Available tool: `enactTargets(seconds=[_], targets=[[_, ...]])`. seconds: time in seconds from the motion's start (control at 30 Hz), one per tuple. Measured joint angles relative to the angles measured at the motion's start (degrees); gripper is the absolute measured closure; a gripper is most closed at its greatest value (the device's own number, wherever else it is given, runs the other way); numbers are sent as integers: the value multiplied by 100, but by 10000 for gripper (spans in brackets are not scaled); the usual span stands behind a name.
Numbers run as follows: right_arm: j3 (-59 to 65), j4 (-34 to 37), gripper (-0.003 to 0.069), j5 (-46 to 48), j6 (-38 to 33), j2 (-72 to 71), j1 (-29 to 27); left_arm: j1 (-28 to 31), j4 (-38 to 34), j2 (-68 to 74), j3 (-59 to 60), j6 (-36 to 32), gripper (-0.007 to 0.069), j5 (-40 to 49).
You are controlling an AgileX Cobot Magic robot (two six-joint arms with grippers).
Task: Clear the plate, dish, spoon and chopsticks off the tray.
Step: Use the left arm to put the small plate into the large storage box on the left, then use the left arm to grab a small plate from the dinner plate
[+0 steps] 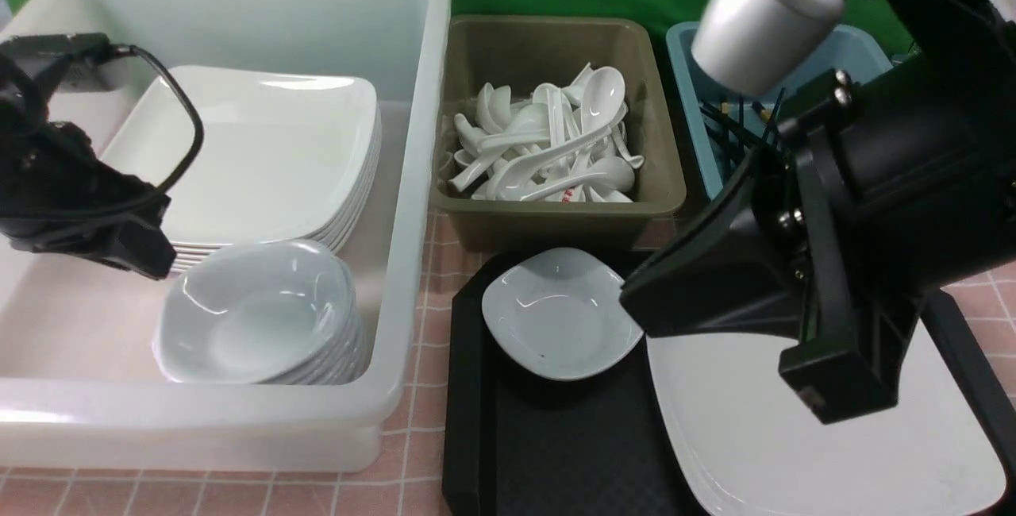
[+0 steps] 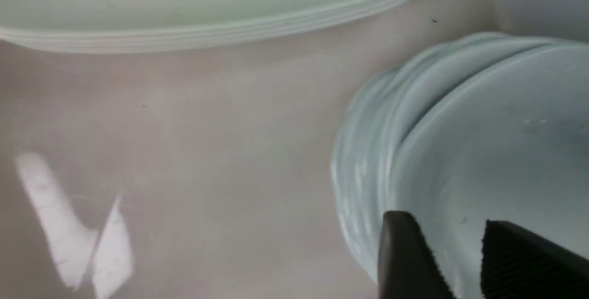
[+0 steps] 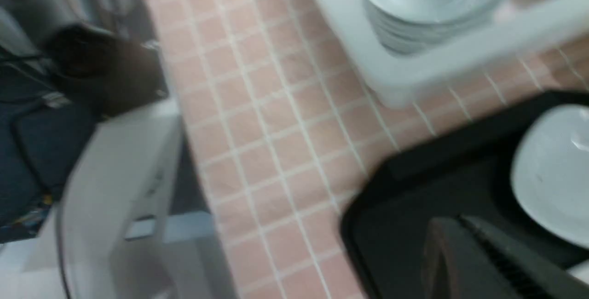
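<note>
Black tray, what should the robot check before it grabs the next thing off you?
1. Small rounded-square white dish cleared off the big black plastic tray: not ok, it sits on the tray.
2. Large glossy white plate cleared: not ok, it lies on the tray too.
3. Nothing else left on the tray: cannot tell, the right arm hides part of it.
4. Left gripper empty: ok, jaws apart over the stack of white dishes in the white plastic tub.
5. Right gripper ready to grab: not ok, it is shut and empty above the tray.
</note>
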State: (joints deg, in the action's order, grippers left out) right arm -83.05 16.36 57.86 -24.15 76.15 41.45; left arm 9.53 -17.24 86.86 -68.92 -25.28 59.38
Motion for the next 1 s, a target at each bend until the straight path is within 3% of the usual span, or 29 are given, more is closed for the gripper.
enactTargets(seconds=[0.13, 0.27, 0.33, 0.37, 0.43, 0.47, 0.5, 0.6, 0.73, 0.87, 0.97, 1.0], targets=[[-6, -1015, 629, 318, 584, -49, 0, -46, 320, -137, -567, 524, 235, 200], [-6, -2025, 629, 702, 1043, -210, -96, -667, 292, -384, -975, 666, 337, 348], [10, -2380, 629, 701, 1167, -385, -405, -1593, 218, -499, -1048, 684, 504, 241], [34, -2439, 629, 701, 1187, -467, -553, -1948, 210, -499, -1060, 689, 547, 177], [131, -2492, 629, 701, 1193, -601, -883, -2573, 225, -419, -1068, 724, 593, 41], [240, -2498, 629, 701, 1201, -743, -1187, -3179, 290, -267, -1073, 776, 617, -110], [408, -2491, 629, 701, 1206, -866, -1437, -3735, 414, -83, -1073, 853, 624, -261], [805, -2368, 629, 701, 1206, -1146, -1904, -4631, 795, 495, -1073, 1193, 623, -695], [1343, -2069, 629, 696, 1206, -1458, -2129, -5305, 1605, 1233, -1073, 1509, 570, -1187], [1936, -1464, 629, 674, 1036, -1777, -2166, -5742, 2626, 2091, -1073, 1864, 382, -1664], [2066, -1283, 629, 674, 965, -1842, -2166, -5772, 2990, 2369, -1073, 2112, 279, -1801], [2098, -1228, 629, 667, 947, -1863, -2166, -5772, 3251, 2561, -1073, 2274, 201, -1881]])
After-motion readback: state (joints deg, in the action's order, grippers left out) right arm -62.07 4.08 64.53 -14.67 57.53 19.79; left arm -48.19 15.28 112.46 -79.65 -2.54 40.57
